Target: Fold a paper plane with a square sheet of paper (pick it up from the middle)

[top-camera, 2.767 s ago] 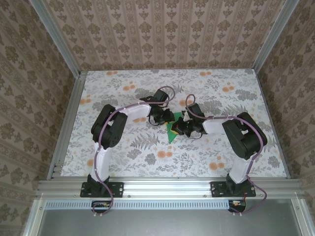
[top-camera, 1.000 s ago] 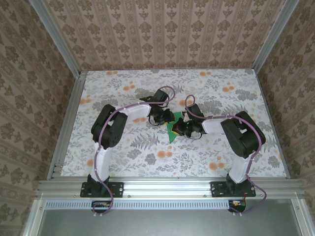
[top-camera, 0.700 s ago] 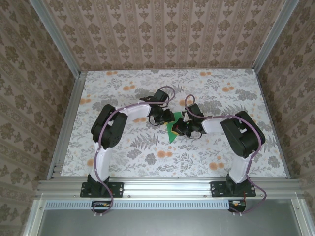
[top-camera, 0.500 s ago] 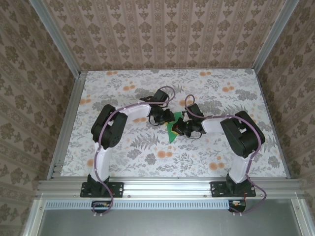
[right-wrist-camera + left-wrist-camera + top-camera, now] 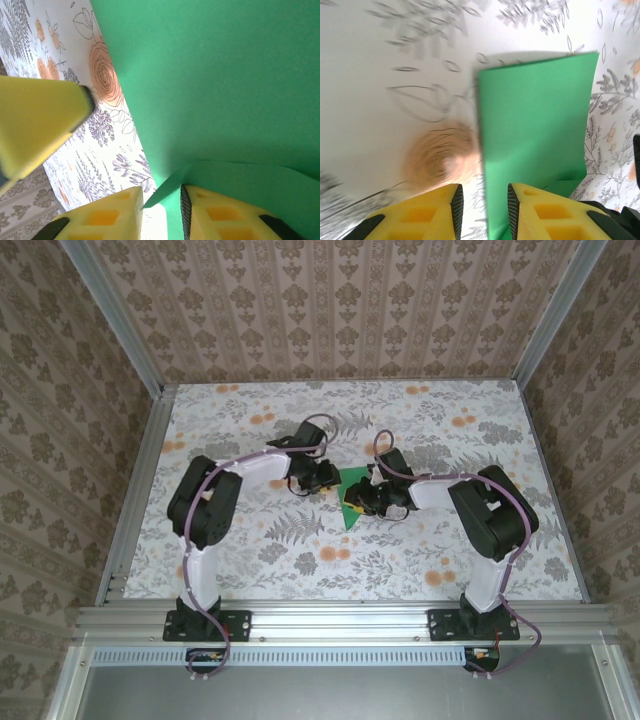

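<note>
The green square sheet of paper (image 5: 348, 512) lies partly folded on the floral table between the two arms. My left gripper (image 5: 324, 478) hovers at its left edge, open; in the left wrist view the paper (image 5: 535, 130) has its left edge running into the gap of the gripper (image 5: 485, 187), with bare table on the other side. My right gripper (image 5: 363, 502) is over the sheet's right part, open. In the right wrist view a raised folded flap (image 5: 240, 172) pokes its corner between the fingers of the gripper (image 5: 161, 190). No finished paper plane is visible.
Patterned walls and aluminium rails (image 5: 135, 490) box in the table (image 5: 250, 550) on the left, right and back. A metal rail (image 5: 330, 618) runs along the near edge at the arm bases. One yellow finger of the left gripper (image 5: 40, 120) stands close beside the right gripper.
The left arm has swung left and its gripper has drawn back to the paper's left edge. The right gripper's jaws have opened from shut.
</note>
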`<move>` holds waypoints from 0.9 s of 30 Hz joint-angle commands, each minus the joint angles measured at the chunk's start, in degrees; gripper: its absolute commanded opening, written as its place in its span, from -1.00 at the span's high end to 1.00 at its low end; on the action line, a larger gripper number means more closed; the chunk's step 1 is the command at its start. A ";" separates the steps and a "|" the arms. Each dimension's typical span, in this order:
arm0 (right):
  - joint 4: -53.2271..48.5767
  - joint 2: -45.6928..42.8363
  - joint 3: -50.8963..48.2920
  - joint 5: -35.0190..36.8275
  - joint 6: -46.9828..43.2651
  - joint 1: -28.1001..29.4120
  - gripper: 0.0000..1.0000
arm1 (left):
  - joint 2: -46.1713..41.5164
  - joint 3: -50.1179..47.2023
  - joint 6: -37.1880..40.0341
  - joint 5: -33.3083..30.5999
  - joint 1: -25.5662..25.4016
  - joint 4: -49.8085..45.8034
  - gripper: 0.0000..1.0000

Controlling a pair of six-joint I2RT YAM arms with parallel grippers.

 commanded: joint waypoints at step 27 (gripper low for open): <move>-6.96 1.45 -0.13 4.98 -2.41 -0.16 0.94 | -5.23 -7.47 -2.46 4.36 -4.87 6.65 0.69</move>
